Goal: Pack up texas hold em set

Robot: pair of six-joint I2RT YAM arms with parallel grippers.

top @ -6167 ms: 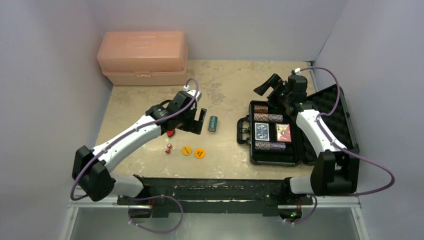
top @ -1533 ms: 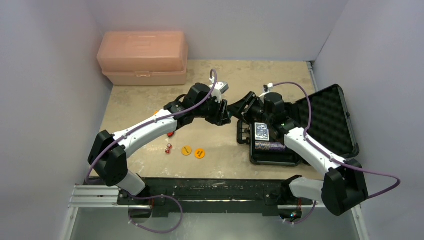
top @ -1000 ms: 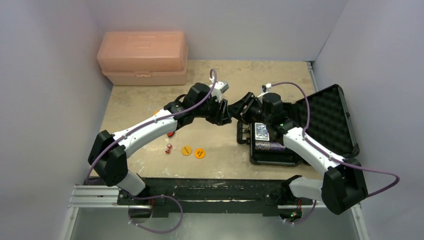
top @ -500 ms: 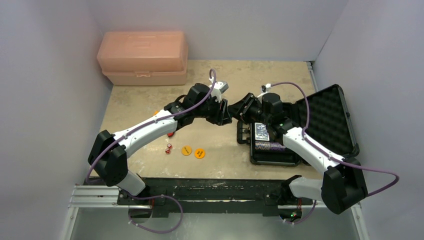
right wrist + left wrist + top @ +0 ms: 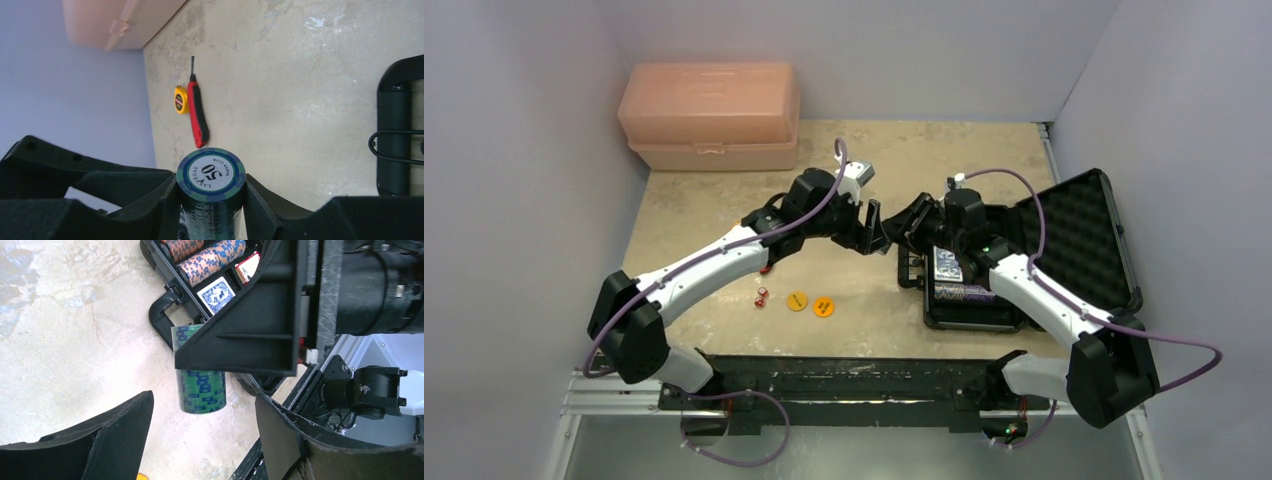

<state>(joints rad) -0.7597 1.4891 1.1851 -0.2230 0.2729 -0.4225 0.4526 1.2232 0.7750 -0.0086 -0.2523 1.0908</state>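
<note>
A green and blue striped poker chip stack (image 5: 211, 175) stands between my right gripper's (image 5: 211, 205) fingers, which are shut on it above the table. Seen from the left wrist, the same stack (image 5: 200, 387) hangs under a right finger (image 5: 240, 345), and my left gripper (image 5: 200, 432) stands open just short of it, touching nothing. From the top, the two grippers (image 5: 873, 226) (image 5: 904, 222) meet left of the open black case (image 5: 969, 318). That case holds chip rows (image 5: 202, 265) and a blue deck (image 5: 946, 265). Two orange discs (image 5: 797, 300) and red dice (image 5: 762, 296) lie on the table.
A peach toolbox (image 5: 711, 115) sits at the back left. A red screwdriver and a yellow tape measure (image 5: 180, 99) lie on the table under my left arm. The case's foam-lined lid (image 5: 1074, 230) lies open to the right, its handle (image 5: 165, 315) facing left.
My left gripper has opened off the chip stack and drawn back a little to the left. The right gripper has closed on the stack and is still moving slowly.
</note>
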